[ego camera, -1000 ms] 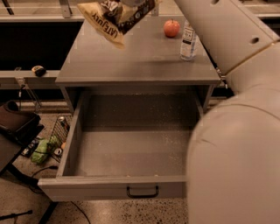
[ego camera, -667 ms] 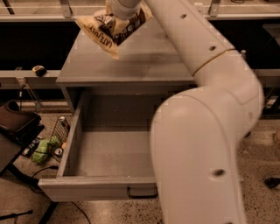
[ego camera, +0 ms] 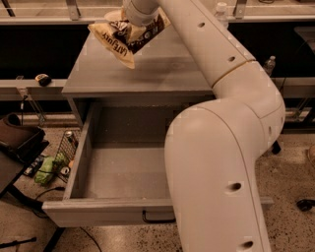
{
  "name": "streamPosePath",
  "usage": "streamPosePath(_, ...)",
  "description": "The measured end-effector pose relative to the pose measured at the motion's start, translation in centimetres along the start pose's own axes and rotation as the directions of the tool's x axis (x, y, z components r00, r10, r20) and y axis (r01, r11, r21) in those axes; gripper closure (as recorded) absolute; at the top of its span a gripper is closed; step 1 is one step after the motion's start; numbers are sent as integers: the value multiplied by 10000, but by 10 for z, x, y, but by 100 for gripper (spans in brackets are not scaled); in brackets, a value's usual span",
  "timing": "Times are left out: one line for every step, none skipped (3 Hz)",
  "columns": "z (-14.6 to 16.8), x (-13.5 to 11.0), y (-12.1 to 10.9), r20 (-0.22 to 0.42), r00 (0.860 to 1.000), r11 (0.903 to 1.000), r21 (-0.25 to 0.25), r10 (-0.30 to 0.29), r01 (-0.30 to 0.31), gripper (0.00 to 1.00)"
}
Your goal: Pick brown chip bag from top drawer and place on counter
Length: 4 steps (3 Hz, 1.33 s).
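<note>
The gripper (ego camera: 137, 15) is letting go of the brown chip bag (ego camera: 120, 42), which dangles just below it, clear of the tabletop (ego camera: 167, 74) underneath. The top drawer (ego camera: 123, 172) sits open well below. I'd keep opening the gripper to let the bag drop onto the tabletop.

The grey counter (ego camera: 167, 74) tops a cabinet that stands on the speckled floor (ego camera: 295, 162), and above its back left part the gripper (ego camera: 137, 15) releases the brown chip bag (ego camera: 120, 42).
</note>
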<state>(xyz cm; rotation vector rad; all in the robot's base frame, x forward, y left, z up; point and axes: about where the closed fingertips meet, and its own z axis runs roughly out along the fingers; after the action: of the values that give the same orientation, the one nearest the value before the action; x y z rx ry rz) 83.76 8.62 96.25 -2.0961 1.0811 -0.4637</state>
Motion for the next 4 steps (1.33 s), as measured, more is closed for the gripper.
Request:
streamPosePath(0,0,0,0,10000,10000,0,0,0,26)
streamPosePath(-1,-3,-2,31,9999,9999,-20,-102,102,0)
streamPosePath(-10,-25,-17,234,9968,9969,-142,-765,769,0)
streamPosePath(-53,-37,-48,-451,9893,9898,251,-1388,1400,0)
